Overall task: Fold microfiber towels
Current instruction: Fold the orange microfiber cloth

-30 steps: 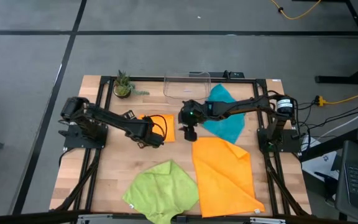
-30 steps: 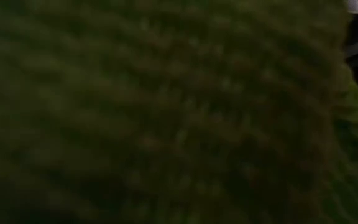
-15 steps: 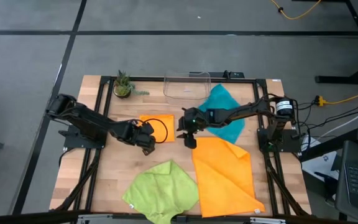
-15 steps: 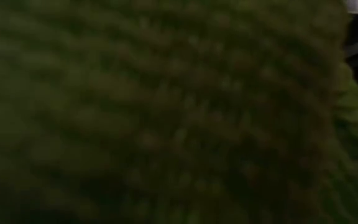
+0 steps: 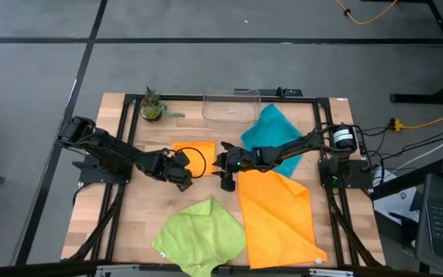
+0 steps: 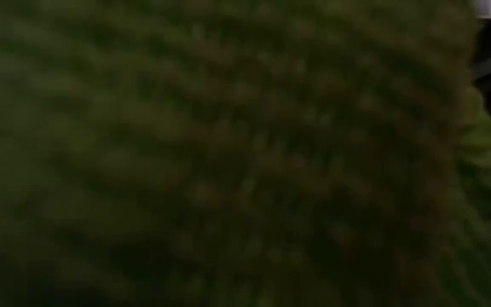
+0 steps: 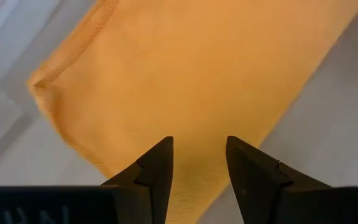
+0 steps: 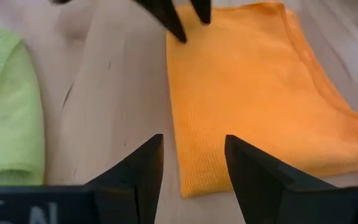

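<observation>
A small folded orange towel (image 5: 200, 152) (image 7: 185, 74) (image 8: 253, 93) lies flat mid-table. My left gripper (image 5: 183, 181) (image 7: 199, 149) is open and points steeply down over its near left corner. My right gripper (image 5: 224, 181) (image 8: 191, 155) is open and slants down just off its near right corner. A large orange towel (image 5: 275, 211) lies spread at the near right. A lime green towel (image 5: 202, 235) (image 8: 5, 106) lies crumpled at the near edge, and a teal one (image 5: 271, 131) at the far right. Green cloth (image 6: 228, 153) fills the low view. My left gripper's open fingers (image 8: 180, 34) stand on either side of the folded orange towel's near left corner (image 7: 194, 186), coming from above. Whether their tips touch the cloth I cannot tell. The towel lies flat on the table.
A clear plastic bin (image 5: 231, 106) stands at the far edge, with a small potted plant (image 5: 152, 104) at the far left. Bare wood (image 8: 104, 93) lies between the folded towel and the lime green one.
My left gripper has sunk and tipped to point more steeply down at the folded orange towel, its fingers moving a little toward the table's near right. My right gripper has come down and toward the near left, away from the teal towel to the folded towel's near right corner.
</observation>
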Tool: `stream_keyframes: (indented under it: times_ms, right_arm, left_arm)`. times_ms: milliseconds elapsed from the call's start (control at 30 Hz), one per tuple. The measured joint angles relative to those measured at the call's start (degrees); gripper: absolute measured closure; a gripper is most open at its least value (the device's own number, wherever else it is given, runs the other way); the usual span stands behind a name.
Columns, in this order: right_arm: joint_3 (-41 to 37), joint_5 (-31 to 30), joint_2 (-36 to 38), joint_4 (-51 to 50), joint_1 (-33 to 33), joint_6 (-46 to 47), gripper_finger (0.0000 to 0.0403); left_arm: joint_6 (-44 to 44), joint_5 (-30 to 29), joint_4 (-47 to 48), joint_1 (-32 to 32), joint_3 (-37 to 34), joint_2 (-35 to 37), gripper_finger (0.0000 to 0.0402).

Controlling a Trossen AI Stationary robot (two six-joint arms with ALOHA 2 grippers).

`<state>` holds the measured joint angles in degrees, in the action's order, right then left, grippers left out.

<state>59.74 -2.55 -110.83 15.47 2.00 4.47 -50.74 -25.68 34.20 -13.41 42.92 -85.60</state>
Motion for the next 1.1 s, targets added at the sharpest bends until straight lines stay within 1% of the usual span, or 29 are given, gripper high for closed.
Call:
stream_keyframes:
  times_ms: [100,267,400,600,767,867,967,1100]
  right_arm:
    - [0.0,0.0,0.0,-0.4,0.0,-0.3,0.0229]
    - [0.0,0.0,0.0,-0.2,0.0,-0.3,0.0229]
    - [0.0,0.1,0.0,-0.3,0.0,-0.4,0.0229]
    - [0.0,0.1,0.0,-0.3,0.0,-0.6,0.0229]
    - [0.0,0.1,0.0,-0.3,0.0,-0.7,0.0229]
    - [0.0,0.1,0.0,-0.3,0.0,-1.6,0.0229]
    - [0.0,0.2,0.0,-0.3,0.0,-1.8,0.0229]
    - [0.0,0.2,0.0,-0.3,0.0,-1.8,0.0229]
  left_arm:
    - [0.1,-0.3,-3.9,-1.1,0.1,0.0,0.0261]
    - [-0.3,0.4,-3.5,-1.4,-0.9,-0.3,0.0261]
    - [-3.3,2.4,-3.5,-0.8,-3.7,-0.3,0.0261]
    - [-4.9,1.5,-3.3,-0.5,-6.6,-0.1,0.0261]
    - [-3.9,-1.1,3.4,0.7,-6.0,-0.2,0.0261]
    - [-4.2,-4.3,8.9,1.6,-5.5,-0.3,0.0261]
    - [-4.5,-7.3,8.7,2.2,-4.0,-0.3,0.0261]
    - [-4.5,-8.5,8.3,2.2,-0.4,-0.3,0.0261]
